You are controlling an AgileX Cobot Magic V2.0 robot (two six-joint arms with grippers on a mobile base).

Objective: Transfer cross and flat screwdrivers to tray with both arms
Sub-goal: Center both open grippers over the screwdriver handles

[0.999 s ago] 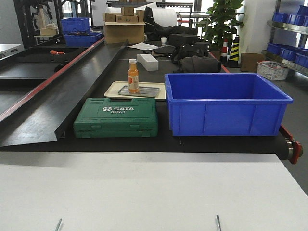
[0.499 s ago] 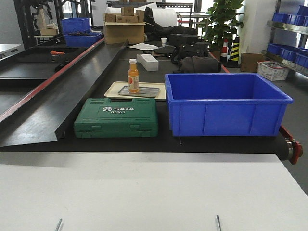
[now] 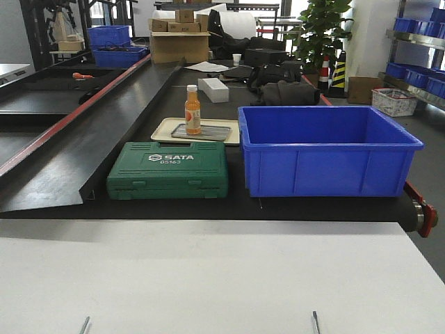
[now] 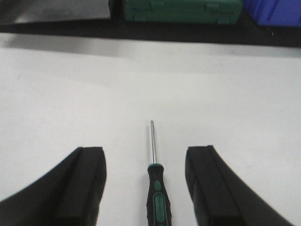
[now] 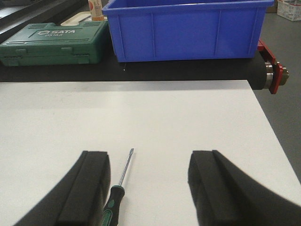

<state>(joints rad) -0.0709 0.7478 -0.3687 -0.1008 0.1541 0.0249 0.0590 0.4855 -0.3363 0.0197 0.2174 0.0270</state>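
Observation:
Two screwdrivers lie on the white table [image 3: 208, 278]. In the front view only their silver shaft tips show at the bottom edge, the left screwdriver [image 3: 84, 324] and the right screwdriver [image 3: 315, 322]. My left gripper [image 4: 146, 153] is open, straddling the cross-tipped screwdriver [image 4: 155, 195], whose green-and-black handle lies centred between the fingers, untouched. My right gripper [image 5: 150, 157] is open too; the flat-tipped screwdriver [image 5: 114, 197] lies just beside its left finger [image 5: 89, 183]. The tray is beyond the table's far edge.
Beyond the table's far edge runs a black conveyor with a green SATA tool case [image 3: 168, 169], a deep blue bin [image 3: 327, 147] and a small beige tray [image 3: 161, 128] with an orange bottle [image 3: 192, 109]. The table's right edge [image 5: 268, 122] drops off to the floor.

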